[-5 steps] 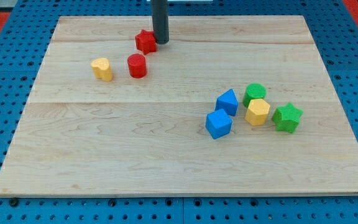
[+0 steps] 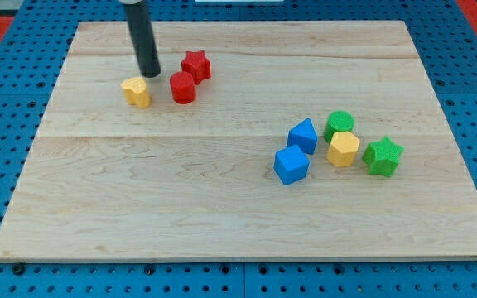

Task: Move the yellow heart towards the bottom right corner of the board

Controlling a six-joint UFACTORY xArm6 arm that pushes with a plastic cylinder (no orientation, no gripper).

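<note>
The yellow heart [image 2: 137, 92] sits on the wooden board [image 2: 180, 190] at the upper left. My tip [image 2: 149, 74] is just above and slightly right of the heart, very close to its top edge. A red cylinder [image 2: 182, 87] stands right of the heart, and a red star [image 2: 195, 65] lies up and right of the cylinder.
A cluster sits at the right middle: two blue blocks [image 2: 291, 165] [image 2: 303, 135], a green cylinder [image 2: 339, 125], a yellow hexagon [image 2: 343, 149] and a green star [image 2: 383, 156]. Blue pegboard surrounds the board.
My tip moved left from beside the red star to just above the yellow heart. The red star shifted slightly down and right.
</note>
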